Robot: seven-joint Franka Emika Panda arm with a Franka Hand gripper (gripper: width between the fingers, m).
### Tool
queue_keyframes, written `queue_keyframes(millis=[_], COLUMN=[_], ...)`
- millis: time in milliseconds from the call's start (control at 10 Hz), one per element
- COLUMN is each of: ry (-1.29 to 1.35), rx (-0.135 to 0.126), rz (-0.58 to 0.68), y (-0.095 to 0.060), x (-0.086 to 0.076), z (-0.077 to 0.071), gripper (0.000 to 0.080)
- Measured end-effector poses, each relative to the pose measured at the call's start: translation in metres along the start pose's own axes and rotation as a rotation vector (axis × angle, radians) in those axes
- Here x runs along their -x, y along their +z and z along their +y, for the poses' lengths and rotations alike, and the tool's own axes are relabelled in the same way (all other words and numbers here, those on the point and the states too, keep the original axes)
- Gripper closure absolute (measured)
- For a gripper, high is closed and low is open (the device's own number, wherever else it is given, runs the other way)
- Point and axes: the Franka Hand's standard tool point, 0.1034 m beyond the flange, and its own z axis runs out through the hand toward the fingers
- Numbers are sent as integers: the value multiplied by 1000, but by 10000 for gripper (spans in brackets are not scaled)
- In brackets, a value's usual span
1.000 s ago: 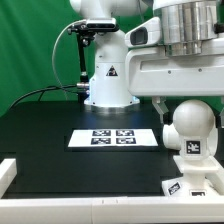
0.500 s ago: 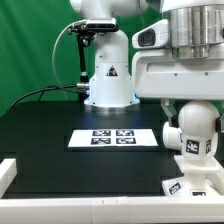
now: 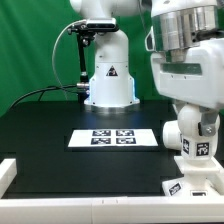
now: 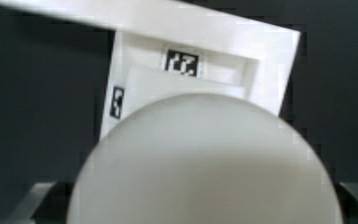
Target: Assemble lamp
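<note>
The lamp's round white bulb (image 3: 196,130) hangs neck down, a tag on its neck, just above the boxy white base (image 3: 193,186) at the exterior view's right. My gripper (image 3: 195,114) comes down from above and is shut on the bulb. In the wrist view the bulb (image 4: 202,160) fills the frame between my dark fingers (image 4: 37,197), with the gripper (image 4: 197,205) closed round it. Beyond it lies the tagged base (image 4: 247,55). I cannot tell whether the neck touches the base. The shade is partly hidden behind the bulb in the exterior view.
The marker board (image 3: 114,139) lies on the black table at mid-table, to the exterior view's left of the base. A white rail (image 3: 70,203) runs along the front edge. The arm's white pedestal (image 3: 108,80) stands at the back before a green backdrop.
My wrist has turned and tilted over the bulb. The bulb has shifted slightly to the exterior view's right and stays over the base.
</note>
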Motion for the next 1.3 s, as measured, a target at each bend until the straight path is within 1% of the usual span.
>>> queue_keyframes(millis=[100, 200, 400, 500, 600, 700, 800, 900, 1200, 1300], ry=[154, 268, 236, 162, -18, -192, -351, -440, -632, -762], rx=[-21, -50, -50, -51, -57, -64, -64, -63, -64, -45], rz=[-20, -35, -34, -29, -25, -23, -18, -16, -8, 0], y=[1, 1, 1, 0, -3, -8, -8, -7, -6, -6], x=[4, 5, 4, 3, -1, -3, -1, 1, -2, -2], z=[-2, -1, -1, -2, -4, -5, -4, -4, -3, -2], gripper=[225, 225, 224, 224, 129, 105, 105, 101, 101, 101])
